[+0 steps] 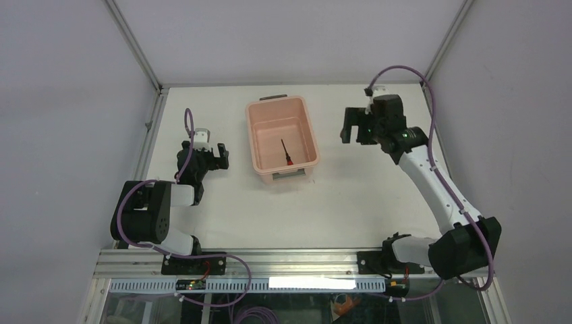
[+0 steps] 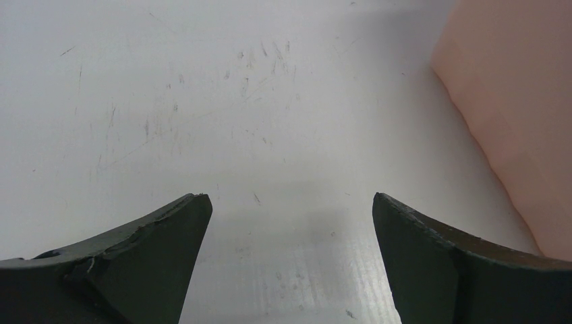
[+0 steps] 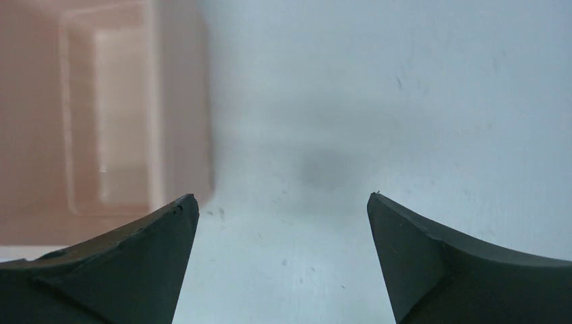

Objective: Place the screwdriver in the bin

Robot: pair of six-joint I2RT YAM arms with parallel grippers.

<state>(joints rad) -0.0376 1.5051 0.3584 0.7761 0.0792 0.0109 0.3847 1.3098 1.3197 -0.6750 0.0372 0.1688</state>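
The salmon-pink bin stands at the middle back of the white table. The screwdriver, dark shaft with a short red handle, lies on the bin's floor near its front. My right gripper is open and empty, raised to the right of the bin; its wrist view shows bare table between the jaws and the bin blurred at left. My left gripper is open and empty, low over the table left of the bin; its wrist view shows the bin's wall at right.
Metal frame rails run along the table's left and back edges. Grey walls enclose the cell. Purple cables loop from both arms.
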